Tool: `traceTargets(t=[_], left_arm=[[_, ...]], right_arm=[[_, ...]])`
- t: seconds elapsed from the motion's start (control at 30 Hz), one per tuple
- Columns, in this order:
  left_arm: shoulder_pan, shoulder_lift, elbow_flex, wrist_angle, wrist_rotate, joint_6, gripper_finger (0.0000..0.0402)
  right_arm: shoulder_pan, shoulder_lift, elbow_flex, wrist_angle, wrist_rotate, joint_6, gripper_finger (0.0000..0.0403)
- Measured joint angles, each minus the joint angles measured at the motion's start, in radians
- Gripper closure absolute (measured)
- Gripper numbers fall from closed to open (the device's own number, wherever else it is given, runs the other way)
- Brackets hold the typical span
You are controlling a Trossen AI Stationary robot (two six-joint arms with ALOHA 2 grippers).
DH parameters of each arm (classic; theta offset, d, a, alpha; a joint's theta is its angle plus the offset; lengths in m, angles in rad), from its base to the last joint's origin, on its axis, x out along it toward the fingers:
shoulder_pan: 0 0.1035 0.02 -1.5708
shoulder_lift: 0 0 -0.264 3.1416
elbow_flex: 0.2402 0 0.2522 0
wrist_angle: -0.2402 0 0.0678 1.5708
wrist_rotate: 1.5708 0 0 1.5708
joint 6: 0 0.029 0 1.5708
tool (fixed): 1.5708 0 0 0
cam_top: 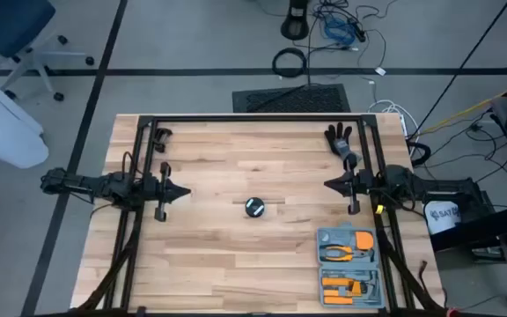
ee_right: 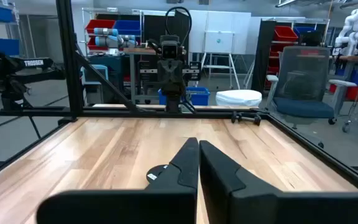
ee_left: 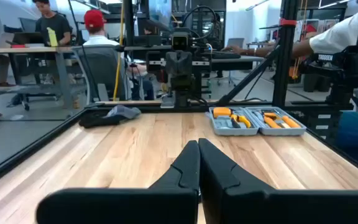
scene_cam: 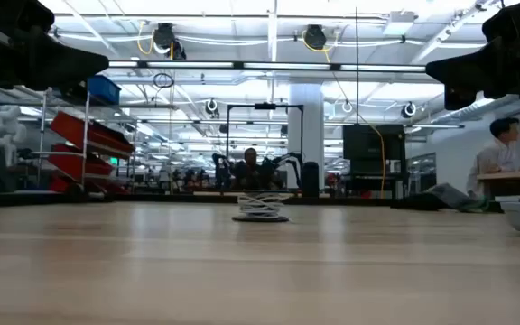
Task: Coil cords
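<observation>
White cord (scene_cam: 261,206) looks wound on its reel (cam_top: 254,208) already; left gripper (cam_top: 181,193) and right gripper (cam_top: 331,185) clenched empty, so nothing left but checking for loose ends.

My wooden table (cam_top: 236,255) has a grey tool tray (cam_top: 349,264) sitting at the near right corner, packed with orange-handled pliers (cam_top: 345,254) and a few other orange tools. A dark glove (cam_top: 339,138) lies at the far right corner. Off the far edge there's a black floor mat (cam_top: 291,98) with a thick black cable ring (cam_top: 290,62) just beyond it. A blue office chair (cam_top: 11,31) sits off to the far left.
</observation>
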State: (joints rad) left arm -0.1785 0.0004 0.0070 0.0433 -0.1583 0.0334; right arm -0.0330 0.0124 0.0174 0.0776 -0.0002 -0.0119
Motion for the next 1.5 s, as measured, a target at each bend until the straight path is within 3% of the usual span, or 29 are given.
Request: traceTargets(t=[1.5], left_arm=[[0.000, 0.000, 0.000, 0.000, 0.000, 0.000, 0.0401]], right_arm=[[0.000, 0.000, 0.000, 0.000, 0.000, 0.000, 0.0403]])
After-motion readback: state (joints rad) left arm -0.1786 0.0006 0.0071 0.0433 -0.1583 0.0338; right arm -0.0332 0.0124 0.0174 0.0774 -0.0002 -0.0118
